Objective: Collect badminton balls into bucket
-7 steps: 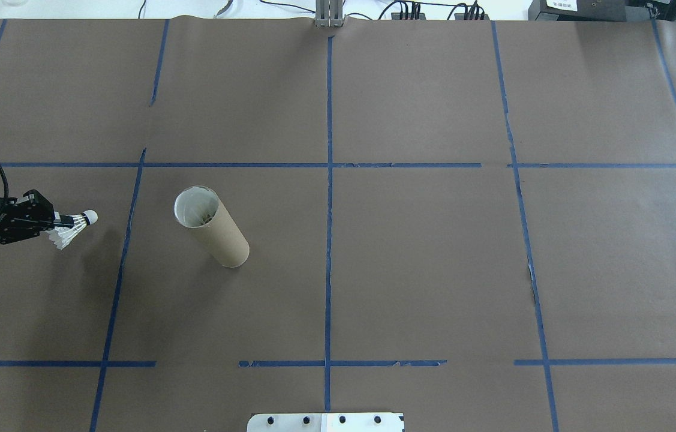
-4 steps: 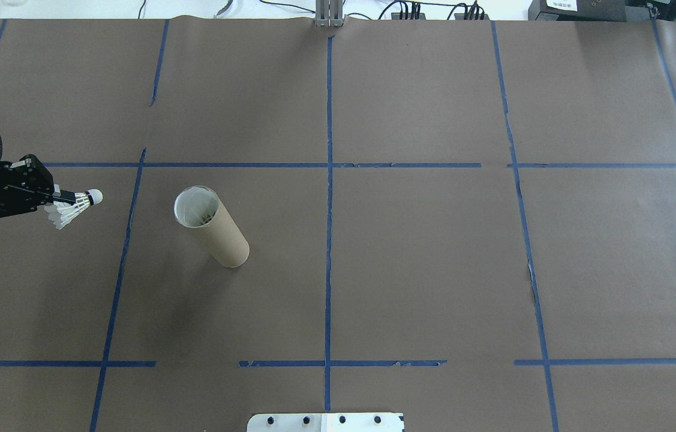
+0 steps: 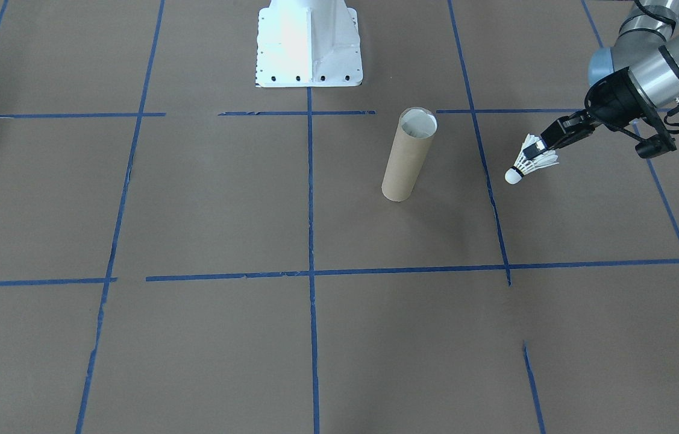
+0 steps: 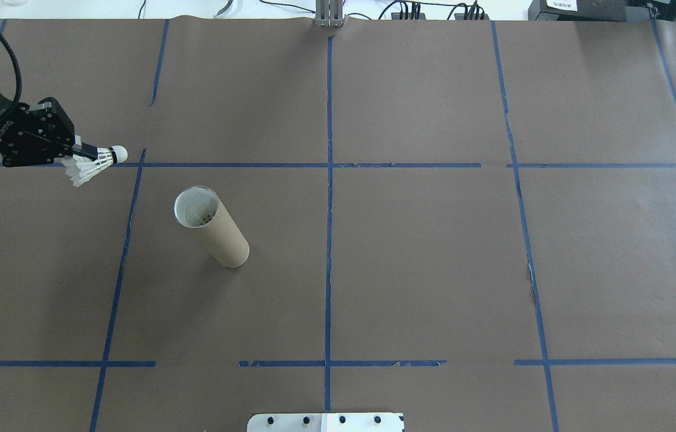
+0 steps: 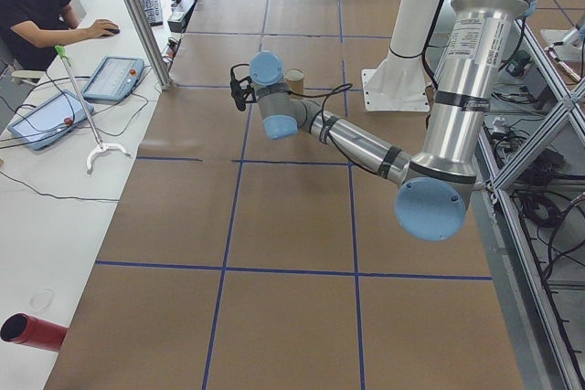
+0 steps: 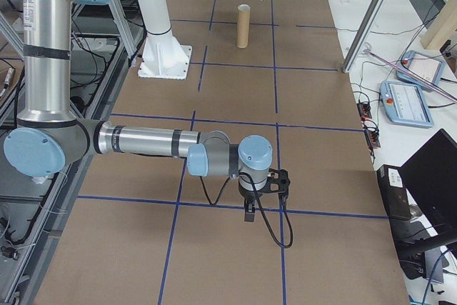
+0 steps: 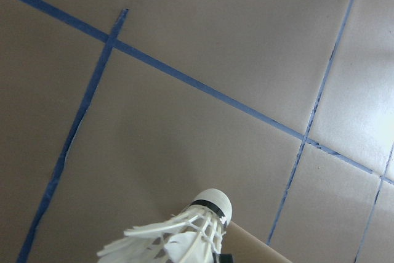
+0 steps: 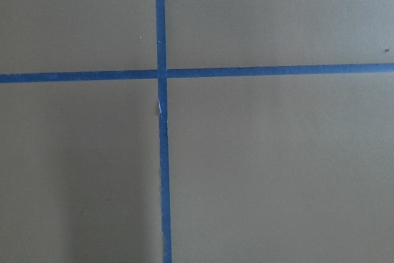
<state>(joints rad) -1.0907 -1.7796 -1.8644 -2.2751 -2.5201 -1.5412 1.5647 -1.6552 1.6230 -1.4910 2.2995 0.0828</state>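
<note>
- The shuttlecock (image 4: pixel 95 164) is held off the tabletop, cork tip pointing toward the table's middle and feathers flaring back toward the gripper; it hangs near the tabletop's left edge, in the half away from the robot's base.
- The left gripper (image 4: pixel 83 153) is clamped on the shuttlecock's feather skirt, its two thin black fingers (image 3: pixel 547 140) pressed together on it in the front-facing view.
- The left arm (image 3: pixel 655 63) comes in from the left edge and runs well above the paper, sloping down to the gripper, wrist stretched out toward the tube.
- The cardboard tube (image 4: pixel 213 227) stands upright with its whitish mouth open upward, well apart from the shuttlecock, further toward the table's middle and nearer the base side.
- Between shuttlecock and tube lies only brown paper (image 4: pixel 421 264) crossed by blue tape lines (image 4: pixel 329 180).
- The right arm (image 6: pixel 143 141) lies low along the tabletop's right end, far from the tube; its gripper (image 6: pixel 248 212) points down at a tape crossing, and whether it is apart or together cannot be told.
- The white base plate (image 3: pixel 308 45) sits at the tabletop's robot-side edge.
</note>
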